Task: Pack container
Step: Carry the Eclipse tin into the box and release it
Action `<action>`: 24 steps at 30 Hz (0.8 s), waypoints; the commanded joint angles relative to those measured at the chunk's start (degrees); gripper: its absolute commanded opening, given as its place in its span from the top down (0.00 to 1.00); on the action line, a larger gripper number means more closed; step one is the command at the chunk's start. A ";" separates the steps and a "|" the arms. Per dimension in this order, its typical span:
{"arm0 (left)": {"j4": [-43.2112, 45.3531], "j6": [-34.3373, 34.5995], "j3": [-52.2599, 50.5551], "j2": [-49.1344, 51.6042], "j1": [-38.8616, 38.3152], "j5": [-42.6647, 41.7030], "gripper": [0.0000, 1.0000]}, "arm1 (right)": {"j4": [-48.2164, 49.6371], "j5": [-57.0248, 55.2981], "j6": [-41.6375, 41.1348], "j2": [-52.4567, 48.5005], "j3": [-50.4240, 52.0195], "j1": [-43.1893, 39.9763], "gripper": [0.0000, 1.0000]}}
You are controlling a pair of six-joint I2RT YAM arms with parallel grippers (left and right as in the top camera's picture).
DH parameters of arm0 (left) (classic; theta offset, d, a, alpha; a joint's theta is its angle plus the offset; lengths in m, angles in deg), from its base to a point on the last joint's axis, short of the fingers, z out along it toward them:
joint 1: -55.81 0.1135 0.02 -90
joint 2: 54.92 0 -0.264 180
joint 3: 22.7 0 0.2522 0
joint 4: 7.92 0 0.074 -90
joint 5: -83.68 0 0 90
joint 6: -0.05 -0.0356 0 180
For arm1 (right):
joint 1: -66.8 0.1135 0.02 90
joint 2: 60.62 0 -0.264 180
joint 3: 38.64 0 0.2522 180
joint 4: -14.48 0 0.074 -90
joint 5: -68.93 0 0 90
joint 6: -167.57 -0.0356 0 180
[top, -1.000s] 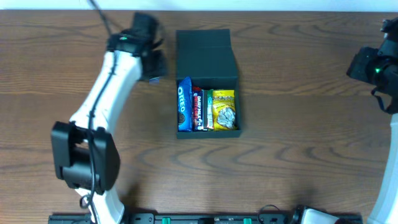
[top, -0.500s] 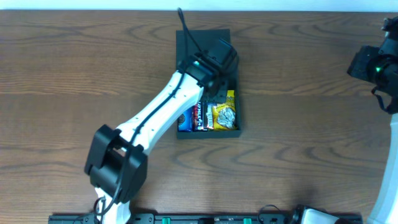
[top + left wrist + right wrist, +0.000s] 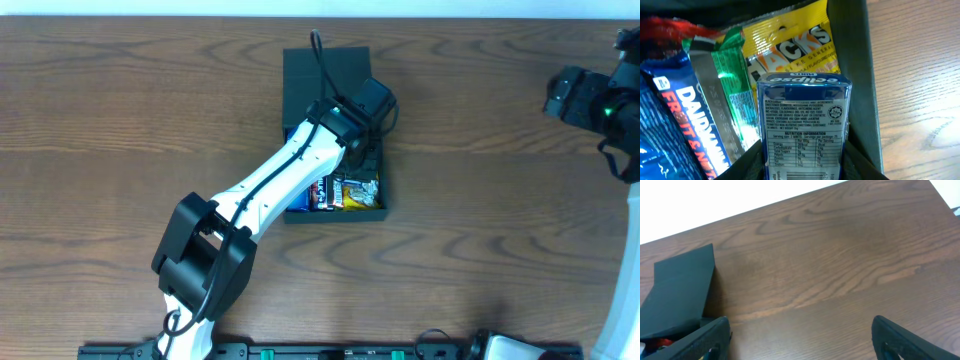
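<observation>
Dark wood-grain table (image 3: 480, 230) under both arms.

Left arm (image 3: 270, 195): white links run from the near-left base diagonally up to the centre, with the wrist bent down over the container (image 3: 335, 215). The left gripper (image 3: 364, 118) sits above the container's right half.

Container: dark, shallow box at table centre, with its flap lid (image 3: 325, 68) laid open on the far side. The arm covers the left part of the interior in the overhead view. Visible inside are a yellow snack packet (image 3: 790, 50) against the right wall, a green-and-silver wrapper (image 3: 730, 95) beside it, a blue chocolate bar (image 3: 685, 115) further left, and a red wrapper (image 3: 670, 27) at the far end.

Left jaws: clamped on a blue mint box (image 3: 802, 125), label side to the wrist camera, one finger on each side. The mint box hangs over the yellow packet; I cannot tell whether they touch.

Right arm: at the far right edge, well apart from the container. The right gripper (image 3: 800, 337) has its fingers (image 3: 705, 340) spread wide over bare wood, with nothing between them.
</observation>
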 commanded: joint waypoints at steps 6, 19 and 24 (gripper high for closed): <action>0.04 6.27 -0.20 1.75 -0.55 -0.33 0.94 | -0.02 -0.31 0.31 0.37 -0.02 -0.42 0.07; 0.68 6.40 -0.24 5.09 -0.83 -0.13 0.94 | -0.07 -0.28 0.31 0.37 -0.02 -0.42 0.06; 0.55 6.34 -0.09 4.70 -0.76 -0.20 0.54 | -0.04 -0.31 0.31 0.37 -0.02 -0.42 0.04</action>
